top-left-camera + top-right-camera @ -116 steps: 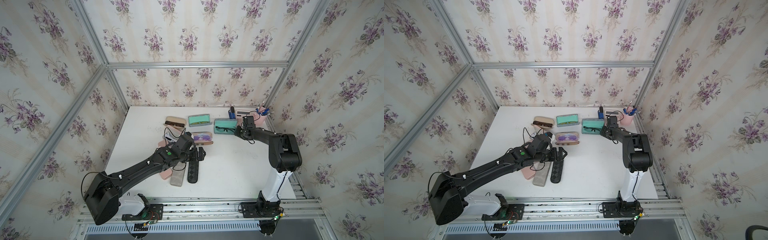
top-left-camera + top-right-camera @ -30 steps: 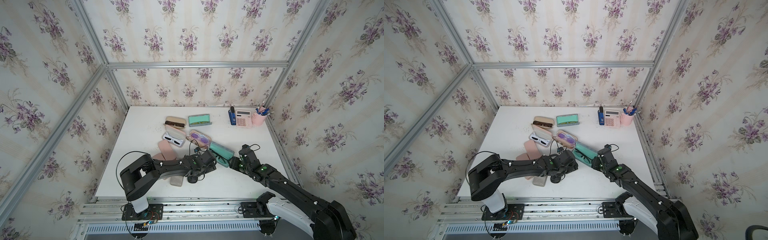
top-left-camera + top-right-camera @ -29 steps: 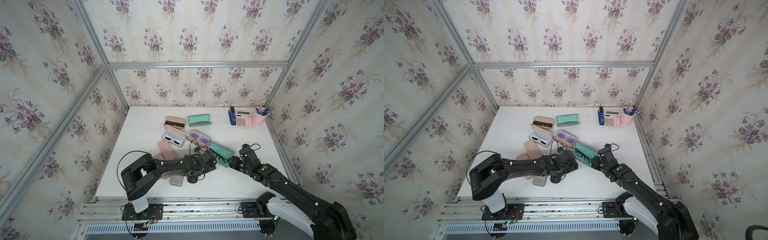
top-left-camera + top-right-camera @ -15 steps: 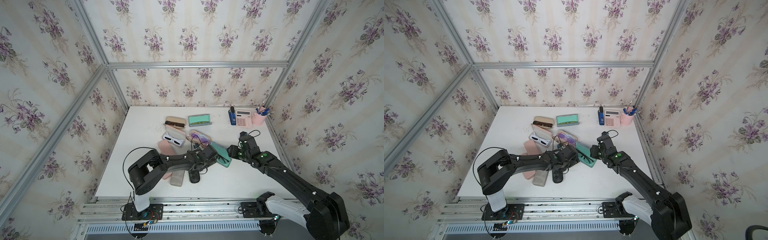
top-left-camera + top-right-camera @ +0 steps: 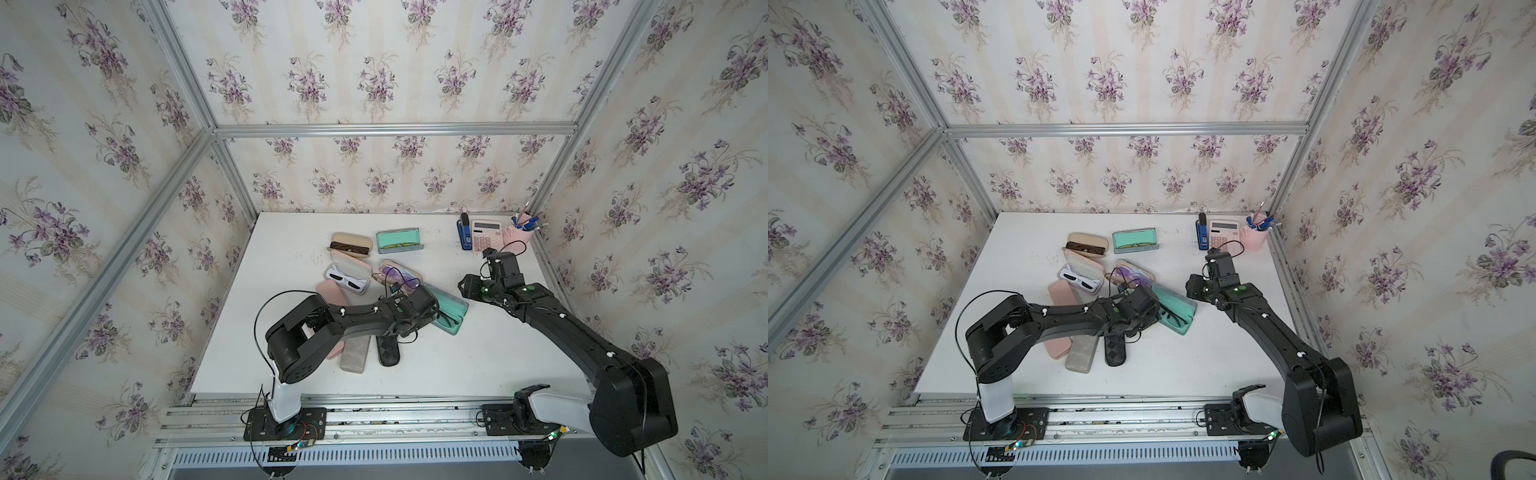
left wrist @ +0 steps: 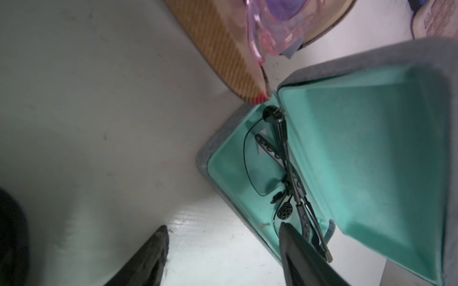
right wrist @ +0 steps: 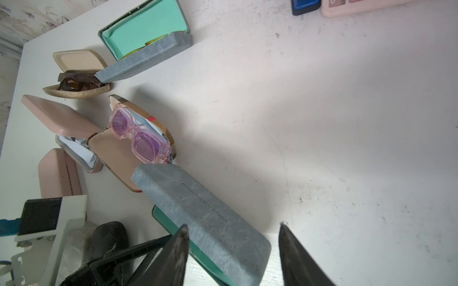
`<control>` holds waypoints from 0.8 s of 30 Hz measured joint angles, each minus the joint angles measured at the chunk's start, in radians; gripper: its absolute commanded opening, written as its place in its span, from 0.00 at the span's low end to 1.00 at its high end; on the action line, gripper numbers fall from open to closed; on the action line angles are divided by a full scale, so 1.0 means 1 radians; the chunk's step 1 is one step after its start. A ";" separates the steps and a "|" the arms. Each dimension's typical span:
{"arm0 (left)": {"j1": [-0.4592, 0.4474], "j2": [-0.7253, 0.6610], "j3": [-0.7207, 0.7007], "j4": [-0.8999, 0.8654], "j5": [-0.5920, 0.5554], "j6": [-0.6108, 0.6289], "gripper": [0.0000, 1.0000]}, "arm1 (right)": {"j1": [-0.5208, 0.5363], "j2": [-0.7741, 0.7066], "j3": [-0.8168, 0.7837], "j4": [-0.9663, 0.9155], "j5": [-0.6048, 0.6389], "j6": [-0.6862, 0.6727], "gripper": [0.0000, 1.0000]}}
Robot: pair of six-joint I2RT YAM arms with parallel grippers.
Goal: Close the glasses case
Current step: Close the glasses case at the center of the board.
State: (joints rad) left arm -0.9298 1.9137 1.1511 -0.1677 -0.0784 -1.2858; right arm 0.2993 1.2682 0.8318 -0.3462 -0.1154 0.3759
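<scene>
Left gripper (image 6: 223, 227) wide: 1 finger inside case (image 5: 453, 309), 1 outside. Case half open, lid (image 7: 203, 213) raised, glasses (image 6: 265, 170) inside. Right gripper (image 7: 233, 225) wide, lid's end just below; contact unclear.

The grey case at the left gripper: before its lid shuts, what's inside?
Folded black-framed glasses with clear lenses lie in the teal-lined grey case. A finger of the left gripper covers one end of them.
</scene>
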 measured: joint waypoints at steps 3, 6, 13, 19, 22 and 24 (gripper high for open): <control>0.003 0.011 0.011 0.002 0.001 0.010 0.68 | -0.008 0.010 0.000 0.013 -0.025 -0.013 0.57; 0.005 0.035 0.043 -0.008 0.005 0.022 0.68 | -0.013 0.019 -0.002 0.015 -0.048 -0.021 0.57; 0.008 0.051 0.067 -0.039 0.026 0.049 0.65 | -0.014 0.031 -0.002 0.016 -0.087 -0.043 0.57; 0.008 0.066 0.104 -0.100 0.033 0.083 0.56 | -0.014 0.049 -0.002 0.023 -0.109 -0.062 0.57; 0.008 0.072 0.113 -0.128 0.032 0.093 0.49 | -0.014 0.058 -0.001 0.024 -0.122 -0.074 0.57; 0.009 0.076 0.116 -0.143 0.031 0.101 0.49 | -0.019 0.058 -0.010 0.032 -0.137 -0.085 0.57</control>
State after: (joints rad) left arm -0.9211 1.9896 1.2667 -0.3103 -0.0479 -1.1851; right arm 0.2802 1.3266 0.8219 -0.3138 -0.2520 0.2905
